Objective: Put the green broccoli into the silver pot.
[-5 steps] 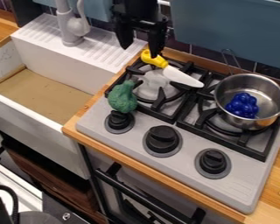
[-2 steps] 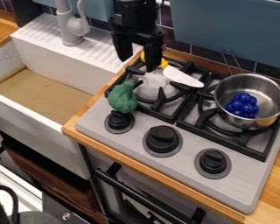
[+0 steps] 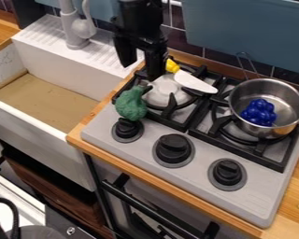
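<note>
lowered since the earlier frame, my gripper (image 3: 139,71) hangs with fingers well apart, nothing between them. nearer the camera than it sits the green broccoli (image 3: 131,105), on the stove (image 3: 195,158). to its right in view: knife (image 3: 195,83), then silver pot (image 3: 289,100) with blue grapes (image 3: 259,112).

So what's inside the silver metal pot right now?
The silver metal pot holds a bunch of glossy, dark-blue, rounded toy grapes. They cover part of its floor, so whether anything lies beneath them can't be seen.
</note>
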